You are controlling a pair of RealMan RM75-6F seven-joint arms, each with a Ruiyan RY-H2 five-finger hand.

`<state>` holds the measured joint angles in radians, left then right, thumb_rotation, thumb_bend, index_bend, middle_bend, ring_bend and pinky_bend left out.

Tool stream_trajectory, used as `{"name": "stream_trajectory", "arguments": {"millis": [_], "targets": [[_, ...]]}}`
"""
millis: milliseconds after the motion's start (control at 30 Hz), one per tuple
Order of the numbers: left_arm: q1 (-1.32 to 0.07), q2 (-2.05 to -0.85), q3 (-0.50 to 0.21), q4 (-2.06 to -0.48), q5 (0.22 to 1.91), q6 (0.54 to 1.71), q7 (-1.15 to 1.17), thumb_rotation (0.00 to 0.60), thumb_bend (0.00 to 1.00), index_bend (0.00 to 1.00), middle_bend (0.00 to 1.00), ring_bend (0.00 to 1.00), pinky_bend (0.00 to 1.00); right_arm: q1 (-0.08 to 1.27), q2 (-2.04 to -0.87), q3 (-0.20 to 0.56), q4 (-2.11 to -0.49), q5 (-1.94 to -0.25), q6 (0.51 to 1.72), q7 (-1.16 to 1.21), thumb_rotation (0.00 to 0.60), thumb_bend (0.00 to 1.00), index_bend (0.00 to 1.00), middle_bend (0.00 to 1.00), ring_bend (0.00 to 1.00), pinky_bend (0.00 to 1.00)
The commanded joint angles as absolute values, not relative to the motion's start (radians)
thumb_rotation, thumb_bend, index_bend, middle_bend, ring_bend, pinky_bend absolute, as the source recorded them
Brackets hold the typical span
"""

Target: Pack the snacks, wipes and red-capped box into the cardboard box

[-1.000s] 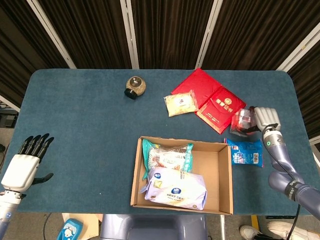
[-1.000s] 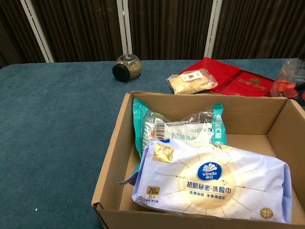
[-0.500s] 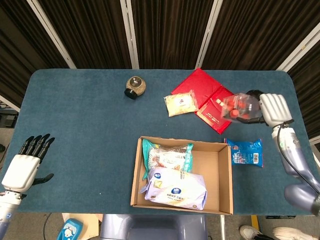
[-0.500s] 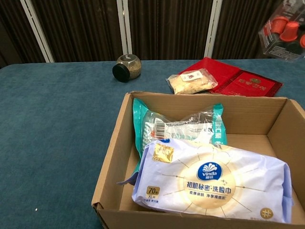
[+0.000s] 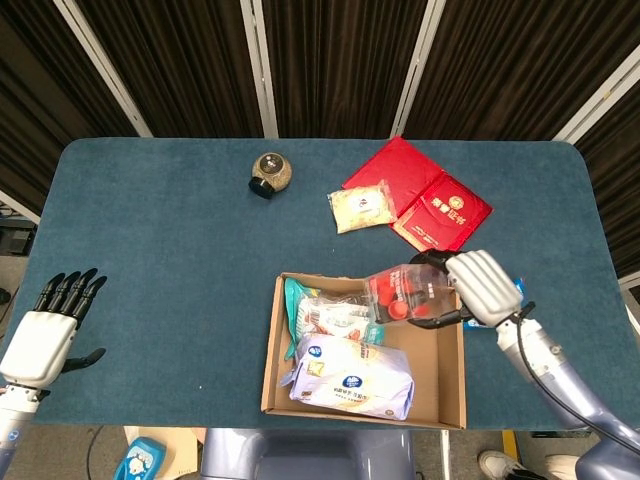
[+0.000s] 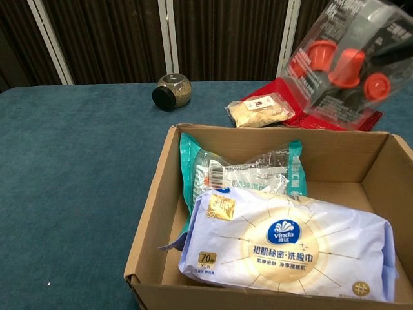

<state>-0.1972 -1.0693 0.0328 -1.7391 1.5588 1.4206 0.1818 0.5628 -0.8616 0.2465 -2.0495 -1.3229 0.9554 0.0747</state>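
Moved: red-capped box [image 5: 402, 292] now over cardboard box [image 5: 452, 352], was by red packets.
R hand [image 5: 478, 288]: fingers grip it.
L hand [image 5: 45, 338]: fingers apart, holds nothing.

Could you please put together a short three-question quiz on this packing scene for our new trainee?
1. True or false: the right hand holds the red-capped box above the cardboard box.
2. What lies nearest the front of the cardboard box? A) wipes pack B) jar C) red envelopes
3. Fill in: the left hand holds ____.

Key:
1. True.
2. A, the wipes pack; the jar and red envelopes lie on the table.
3. Nothing.
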Motion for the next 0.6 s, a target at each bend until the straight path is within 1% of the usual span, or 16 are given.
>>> {"name": "stream_trajectory", "arguments": {"millis": [33, 100, 200, 367, 500, 600], "targets": [[-0.196, -1.067, 0.031, -1.74, 1.556, 1.418, 0.178, 0.6, 0.0, 0.0, 0.0, 0.0, 0.0, 0.586, -0.89, 0.227, -2.045, -1.306, 0.917, 0.045, 0.6, 0.05, 0.24, 0.17, 0.12, 0.28], [-0.195, -1.067, 0.029, -1.738, 1.555, 1.418, 0.176, 0.6, 0.0, 0.0, 0.0, 0.0, 0.0, 0.603, -0.906, 0.217, -2.037, -1.283, 0.892, 0.009, 0.6, 0.04, 0.15, 0.07, 0.04, 0.21], [-0.194, -1.067, 0.027, -1.736, 1.553, 1.413, 0.173, 0.6, 0.0, 0.0, 0.0, 0.0, 0.0, 0.618, -0.93, 0.21, -2.023, -1.253, 0.891, -0.048, 0.6, 0.02, 0.07, 0.0, 0.0, 0.13], [-0.194, -1.066, 0.022, -1.733, 1.551, 1.41, 0.167, 0.6, 0.0, 0.0, 0.0, 0.0, 0.0, 0.632, -0.933, 0.205, -2.013, -1.194, 0.897, -0.116, 0.6, 0.01, 0.03, 0.0, 0.0, 0.09], [-0.195, -1.065, 0.02, -1.732, 1.548, 1.402, 0.161, 0.6, 0.0, 0.0, 0.0, 0.0, 0.0, 0.637, -0.903, 0.22, -2.007, -1.15, 0.914, -0.138, 0.6, 0.01, 0.03, 0.0, 0.0, 0.09], [-0.196, -1.066, 0.018, -1.731, 1.545, 1.397, 0.16, 0.6, 0.0, 0.0, 0.0, 0.0, 0.0, 0.649, -0.868, 0.238, -1.969, -1.112, 0.933, -0.185, 0.6, 0.01, 0.03, 0.0, 0.0, 0.07]]}}
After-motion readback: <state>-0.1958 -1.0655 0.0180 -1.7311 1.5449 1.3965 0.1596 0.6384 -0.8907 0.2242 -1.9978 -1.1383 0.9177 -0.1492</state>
